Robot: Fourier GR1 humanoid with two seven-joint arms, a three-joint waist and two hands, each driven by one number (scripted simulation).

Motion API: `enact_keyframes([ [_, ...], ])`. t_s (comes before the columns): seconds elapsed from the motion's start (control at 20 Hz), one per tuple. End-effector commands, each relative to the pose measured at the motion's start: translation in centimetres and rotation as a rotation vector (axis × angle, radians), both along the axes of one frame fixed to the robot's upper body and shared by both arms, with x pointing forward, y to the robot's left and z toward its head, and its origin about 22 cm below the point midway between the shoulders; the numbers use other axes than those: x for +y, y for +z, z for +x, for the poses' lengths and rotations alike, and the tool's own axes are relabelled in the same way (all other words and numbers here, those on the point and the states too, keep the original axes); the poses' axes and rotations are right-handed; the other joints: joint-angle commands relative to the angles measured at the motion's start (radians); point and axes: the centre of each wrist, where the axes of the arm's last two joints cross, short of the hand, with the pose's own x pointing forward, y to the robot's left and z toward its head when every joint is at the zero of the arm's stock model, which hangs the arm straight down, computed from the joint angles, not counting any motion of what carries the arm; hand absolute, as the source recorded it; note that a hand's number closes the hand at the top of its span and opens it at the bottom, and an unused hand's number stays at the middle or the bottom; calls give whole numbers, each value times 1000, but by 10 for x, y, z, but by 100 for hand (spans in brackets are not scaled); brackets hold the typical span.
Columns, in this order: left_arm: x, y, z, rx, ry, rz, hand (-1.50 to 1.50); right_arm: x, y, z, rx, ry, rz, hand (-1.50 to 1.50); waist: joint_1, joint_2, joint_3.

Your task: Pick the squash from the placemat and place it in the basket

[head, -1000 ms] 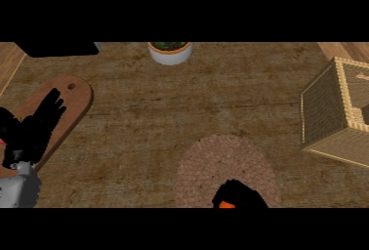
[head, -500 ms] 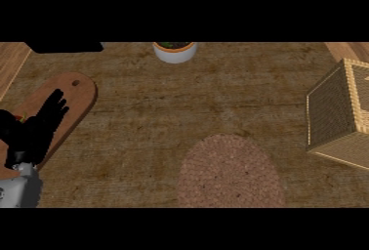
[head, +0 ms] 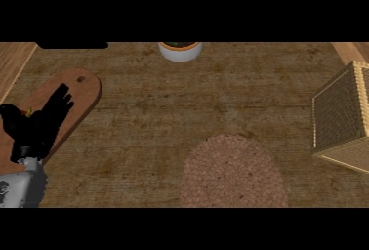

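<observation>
Woven oval pinkish-brown placemat (head: 232,172) at lower centre of brown counter (head: 187,93), no squash visible on it. Tall wicker basket (head: 344,119) at right edge, well apart. Black left hand (head: 42,122) at left, fingers straight and spread over wooden cutting board (head: 78,93). White plant pot (head: 180,50) at top. Right hand out of sight.

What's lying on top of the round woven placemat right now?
Nothing shows on the placemat; its woven top is bare as far as the view's lower edge. No squash is visible anywhere, and the mat's near end is cut off.
</observation>
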Motion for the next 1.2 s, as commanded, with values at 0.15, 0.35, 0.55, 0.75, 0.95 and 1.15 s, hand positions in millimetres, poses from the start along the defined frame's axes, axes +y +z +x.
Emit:
enact_keyframes([
  [0.15,-9,9,10,-10,-17,2,0,-31,66,-11,-125,-122,115,150,23,11,0],
  [0.35,5,12,6,-21,-21,14,0,-34,71,6,-142,-229,73,150,34,13,-1],
  [0.55,-9,-5,2,-8,-28,7,0,-37,70,48,-139,-342,-1,150,31,10,2],
  [0.75,-8,-8,2,-16,-34,2,0,-50,89,69,-153,-400,-6,150,31,9,2],
  [0.95,-5,5,10,-4,-21,-1,0,-78,91,88,-129,-395,-30,150,16,5,4],
  [1.15,-4,4,18,-11,3,-19,0,-115,79,110,-135,-412,-43,150,3,5,5],
])
